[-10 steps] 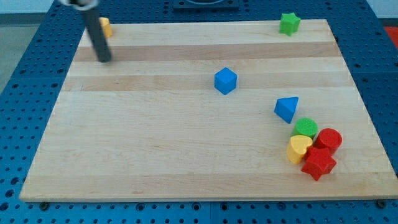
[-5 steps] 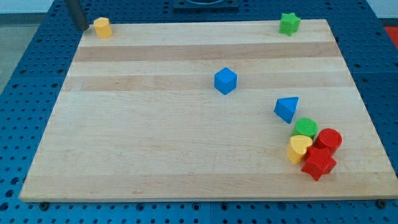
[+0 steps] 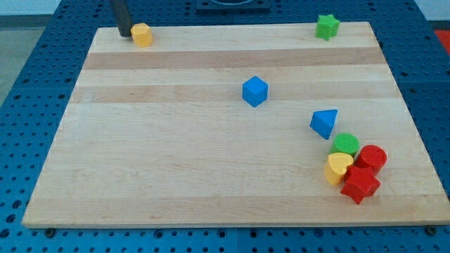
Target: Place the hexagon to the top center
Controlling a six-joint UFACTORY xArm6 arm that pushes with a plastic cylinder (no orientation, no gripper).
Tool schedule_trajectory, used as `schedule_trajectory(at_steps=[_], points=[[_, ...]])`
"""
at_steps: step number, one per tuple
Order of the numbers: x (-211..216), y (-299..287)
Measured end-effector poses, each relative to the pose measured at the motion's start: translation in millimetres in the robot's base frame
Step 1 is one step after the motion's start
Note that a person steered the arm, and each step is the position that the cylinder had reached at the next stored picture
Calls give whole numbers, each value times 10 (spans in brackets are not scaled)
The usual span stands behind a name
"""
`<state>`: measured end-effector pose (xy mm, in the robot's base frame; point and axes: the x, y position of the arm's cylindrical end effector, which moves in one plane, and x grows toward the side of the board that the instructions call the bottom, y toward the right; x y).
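Note:
The yellow hexagon block [image 3: 143, 34] sits at the top edge of the wooden board [image 3: 176, 154], left of centre. My tip [image 3: 124, 32] stands just to the hexagon's left, touching or nearly touching it. The rod rises out of the view's top.
A green star [image 3: 326, 27] sits at the top right. A blue cube [image 3: 255, 91] is near the middle and a blue triangular block [image 3: 324, 123] right of it. At the lower right cluster a green cylinder [image 3: 345, 145], red cylinder [image 3: 372, 157], yellow heart [image 3: 338, 168] and red star [image 3: 360, 184].
My tip went from below the hexagon up around its left side, then moved right. The hexagon has slid to the right along the top edge.

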<state>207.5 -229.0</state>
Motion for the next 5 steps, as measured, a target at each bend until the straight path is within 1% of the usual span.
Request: schedule_trajectory(at_steps=[1, 2, 3, 5], points=[[121, -329], [160, -394], [160, -250], [158, 366]])
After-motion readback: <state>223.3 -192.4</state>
